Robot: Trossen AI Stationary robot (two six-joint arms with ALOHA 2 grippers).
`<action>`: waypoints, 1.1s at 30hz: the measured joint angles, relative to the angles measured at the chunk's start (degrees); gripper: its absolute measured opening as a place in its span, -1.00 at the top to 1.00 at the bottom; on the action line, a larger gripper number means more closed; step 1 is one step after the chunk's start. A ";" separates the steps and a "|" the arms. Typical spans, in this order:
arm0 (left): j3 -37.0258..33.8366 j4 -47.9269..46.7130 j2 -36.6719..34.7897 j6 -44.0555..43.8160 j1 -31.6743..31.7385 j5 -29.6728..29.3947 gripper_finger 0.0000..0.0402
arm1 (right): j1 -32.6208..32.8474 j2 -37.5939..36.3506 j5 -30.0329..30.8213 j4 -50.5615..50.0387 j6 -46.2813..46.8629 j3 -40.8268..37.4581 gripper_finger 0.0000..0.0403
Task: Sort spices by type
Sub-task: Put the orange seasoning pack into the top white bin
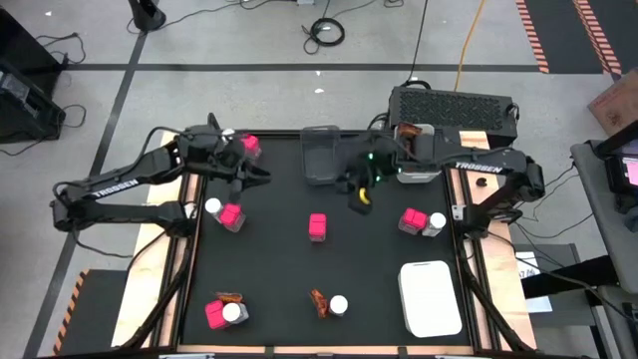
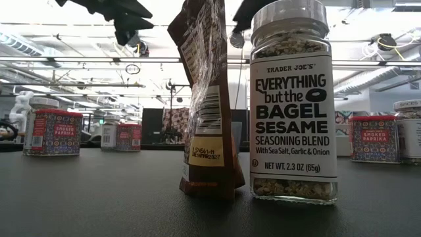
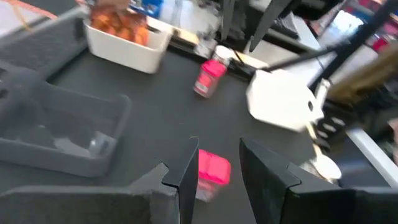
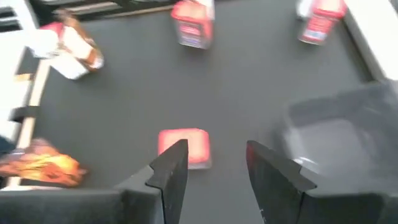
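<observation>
1. The left gripper (image 1: 261, 174) hangs over the far left part of the black table (image 1: 269, 259), near the grey tray (image 1: 321, 160). Its fingers (image 3: 186, 177) stand a little apart and hold nothing.
2. The right gripper (image 1: 362, 195) hangs just right of the tray, above the table. Its fingers (image 4: 171, 168) are also apart — nothing is between them.
3. One pink pack (image 1: 317, 226) stands alone in the middle of the table, between both grippers and nearer to the front.
4. Other pink packs: one at the far left by the left arm (image 1: 249, 146), one beside a jar on the left (image 1: 231, 215), one at the right touching a jar (image 1: 410, 220), one at the front left (image 1: 215, 314).
5. A sachet (image 1: 319, 301) lies at the front centre, just beside a white-lidded jar (image 1: 338, 305).
6. A white bin (image 1: 417, 160) at the far right holds orange sachets; another bin (image 1: 431, 297) lies at the front right.
</observation>
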 joint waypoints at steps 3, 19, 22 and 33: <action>0.00 -1.95 -1.01 -0.01 -3.67 -0.01 0.41 | 4.79 0.92 0.38 2.88 2.75 0.02 0.22; 0.00 -9.76 -2.62 -1.59 -18.05 -1.11 0.41 | 24.34 15.46 -0.23 24.82 -8.17 0.28 0.22; 0.00 -9.84 -2.62 -1.75 -19.20 -1.65 0.41 | 25.65 16.78 -0.22 24.17 -14.65 2.25 0.22; 0.00 -9.95 -2.62 -1.52 -22.15 -8.50 0.41 | 26.51 17.75 4.27 17.62 -38.48 9.18 0.22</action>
